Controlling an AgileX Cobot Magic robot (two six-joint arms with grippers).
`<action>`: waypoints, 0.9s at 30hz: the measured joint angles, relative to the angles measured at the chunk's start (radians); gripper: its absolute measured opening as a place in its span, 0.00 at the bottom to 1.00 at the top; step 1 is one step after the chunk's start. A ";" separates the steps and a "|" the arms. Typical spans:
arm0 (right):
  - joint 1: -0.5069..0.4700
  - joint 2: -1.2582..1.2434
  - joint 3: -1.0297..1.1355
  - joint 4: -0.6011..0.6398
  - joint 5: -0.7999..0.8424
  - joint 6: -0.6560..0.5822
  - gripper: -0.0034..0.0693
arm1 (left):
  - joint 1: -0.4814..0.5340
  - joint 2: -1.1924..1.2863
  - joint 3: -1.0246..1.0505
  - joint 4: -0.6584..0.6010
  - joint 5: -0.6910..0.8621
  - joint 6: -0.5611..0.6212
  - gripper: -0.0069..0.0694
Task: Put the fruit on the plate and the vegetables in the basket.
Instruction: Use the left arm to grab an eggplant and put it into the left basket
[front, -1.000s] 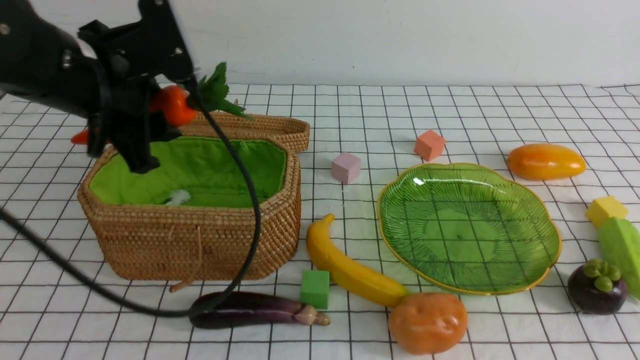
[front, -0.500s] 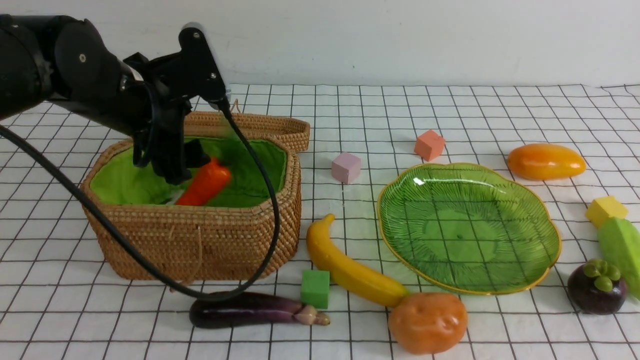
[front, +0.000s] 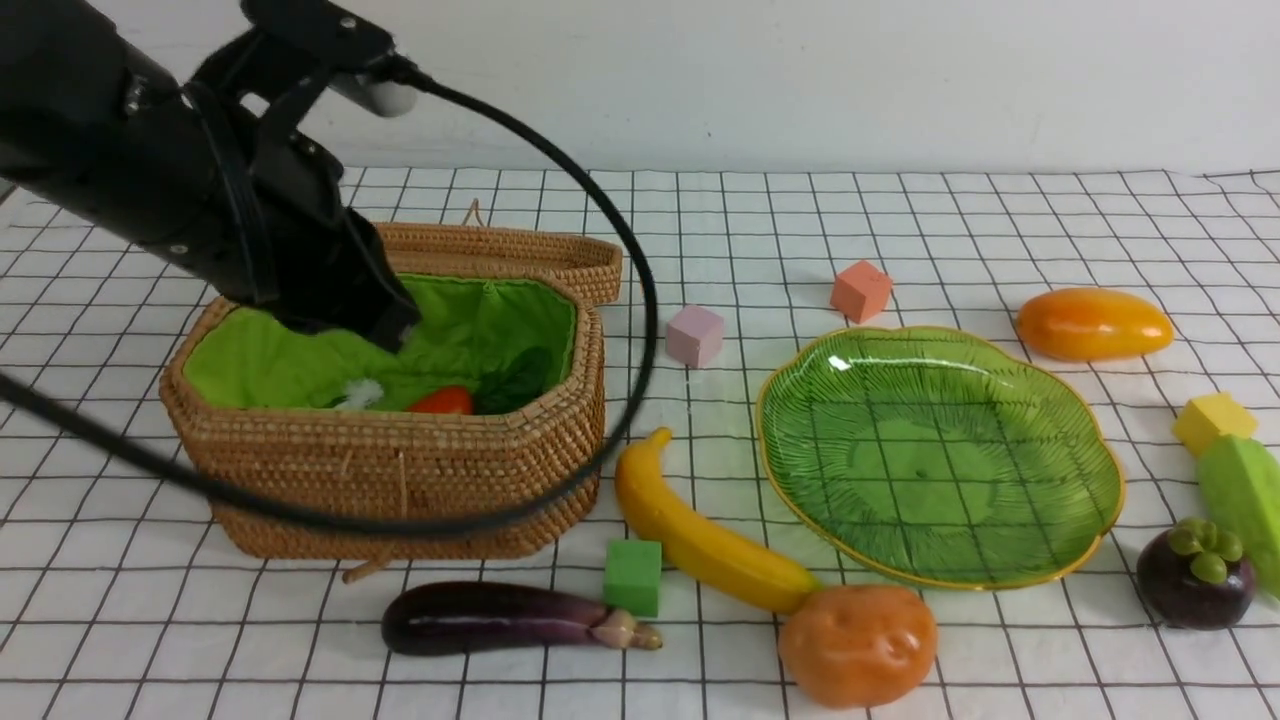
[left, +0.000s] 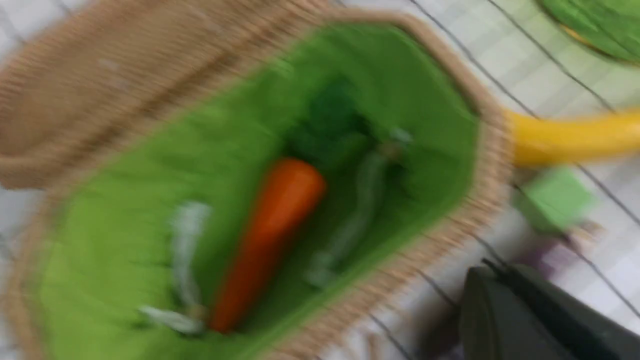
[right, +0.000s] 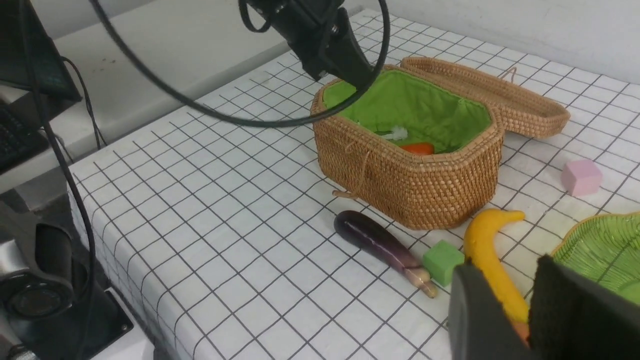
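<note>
Carrot (front: 441, 401): lies inside the basket (front: 400, 470) on the green lining, leafy stem toward the basket's right wall; nothing grips it.
Basket: open, lid (front: 520, 250) folded back behind it.
Left gripper (front: 392, 325): fingers pressed together and empty, hanging over the basket's opening, above the carrot.
Cable (front: 640, 300): black, loops off the left arm and sags across the basket's front wall.
Eggplant (front: 500, 618): on the surface just in front of the basket.
Banana (front: 700, 540): by the basket's front right corner, far end touching the potato (front: 857, 645).
Green cube (front: 632, 578): in front of the basket, between eggplant and banana.
Plate (front: 930, 450): right of the basket, nothing on it.
Mango (front: 1092, 323), mangosteen (front: 1195, 580), light green vegetable (front: 1245, 495): far right of the basket, past the plate.
Right gripper (right: 515, 290): fingers stand part way apart, nothing between them; off to the basket's front right, high above the table.
Progress (judged): one vegetable of four is in; no fruit on the plate.
Risk 1: the sagging cable could catch the basket's rim or drag the basket as the left arm lifts away.
Risk 2: a low exit could clip the rim or lid, since the fingers are still over the basket.
Risk 3: the eggplant is glossy and tapered and lies close to the basket wall; a pinch off centre may slip or knock the green cube.
Risk 4: lifting the banana may roll the potato it touches.
</note>
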 joint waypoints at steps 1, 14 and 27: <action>0.000 0.000 0.000 -0.002 0.010 0.000 0.32 | -0.044 -0.006 0.012 0.011 0.036 -0.005 0.07; 0.000 0.000 0.000 -0.052 0.208 0.019 0.32 | -0.436 0.043 0.297 0.231 -0.027 0.007 0.19; 0.000 0.000 0.000 -0.031 0.216 0.019 0.32 | -0.436 0.250 0.316 0.468 -0.286 0.011 0.74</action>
